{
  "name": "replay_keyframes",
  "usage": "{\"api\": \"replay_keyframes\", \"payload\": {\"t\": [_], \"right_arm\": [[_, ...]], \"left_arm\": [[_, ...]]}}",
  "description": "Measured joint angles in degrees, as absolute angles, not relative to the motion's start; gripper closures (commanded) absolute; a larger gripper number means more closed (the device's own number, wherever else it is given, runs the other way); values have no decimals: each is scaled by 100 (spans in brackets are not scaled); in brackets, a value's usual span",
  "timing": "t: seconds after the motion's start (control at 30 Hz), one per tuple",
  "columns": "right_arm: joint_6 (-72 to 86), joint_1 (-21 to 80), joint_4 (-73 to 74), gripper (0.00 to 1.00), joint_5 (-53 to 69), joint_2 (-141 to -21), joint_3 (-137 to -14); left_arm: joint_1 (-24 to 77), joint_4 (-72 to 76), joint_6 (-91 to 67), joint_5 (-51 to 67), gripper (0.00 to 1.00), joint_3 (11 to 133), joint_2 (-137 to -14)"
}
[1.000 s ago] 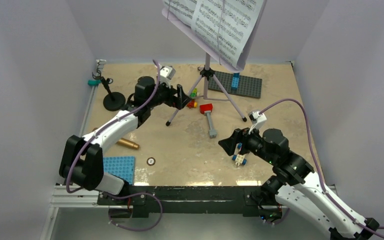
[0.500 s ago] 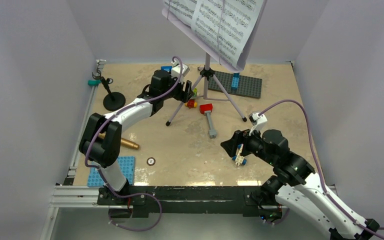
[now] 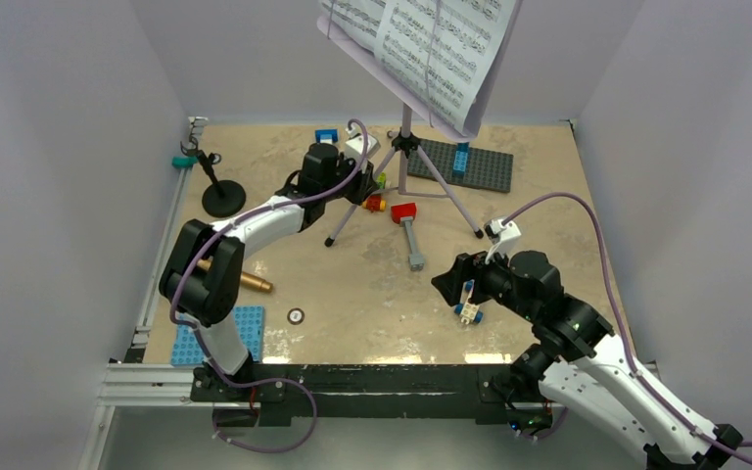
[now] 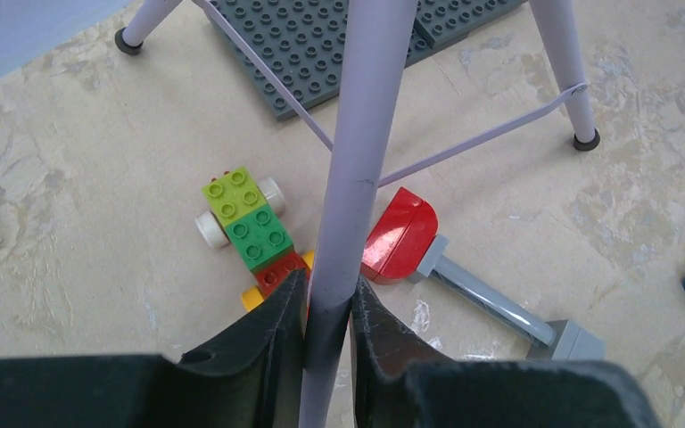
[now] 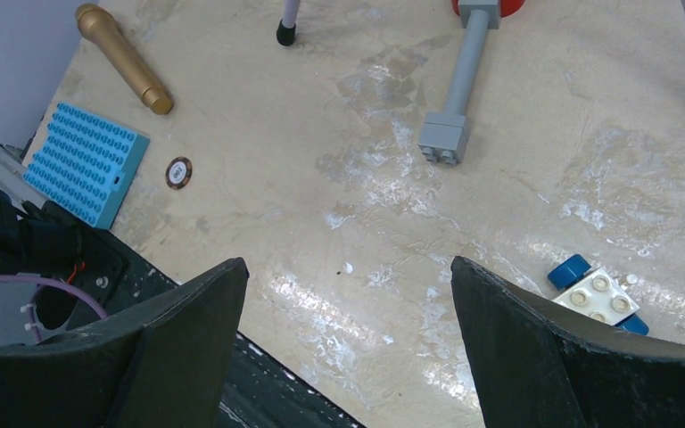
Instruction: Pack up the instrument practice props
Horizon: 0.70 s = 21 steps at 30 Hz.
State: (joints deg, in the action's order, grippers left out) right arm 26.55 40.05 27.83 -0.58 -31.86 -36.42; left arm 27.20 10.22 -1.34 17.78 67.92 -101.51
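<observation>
Two black jaws of our right gripper (image 5: 348, 265) gape above the mottled tan table (image 3: 352, 284), the smooth gold microphone (image 5: 123, 57) lying leftward. Farther back our left gripper (image 4: 328, 281) pinches a round lavender leg of the music stand (image 4: 366, 134), white pages (image 3: 431, 44) on top.

The left arm (image 3: 255, 220) rose from the lower left of the overhead view, folded sharply at its elbow and stretched toward the upper middle. There the left gripper (image 4: 327, 287) had its two black fingers (image 4: 272, 339) clamped on either side of the lavender stand leg (image 4: 357, 134). The right arm (image 3: 607, 377) came up from the lower right corner and bent toward the centre with its wrist tipped downward, and the right gripper (image 5: 346, 267) hung with jaws spread wide, gripping nothing.
</observation>
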Motion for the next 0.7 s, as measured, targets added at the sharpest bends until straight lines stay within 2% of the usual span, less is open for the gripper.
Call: {"api": "replay_keyframes", "payload": {"t": [0.03, 0.27, 0.7], "right_arm": [[2652, 4005, 2779, 11, -62, -3186, -3642], [2648, 3999, 2683, 11, -172, -3326, -3642], [2655, 3940, 2486, 11, -340, -3450, -3642]], "left_arm": [[2729, 1118, -117, 1758, 100, 6726, -10130], [2869, 1664, -130, 1260, 100, 6182, -9852], [3365, 1555, -582, -215, 100, 5452, -9096]]}}
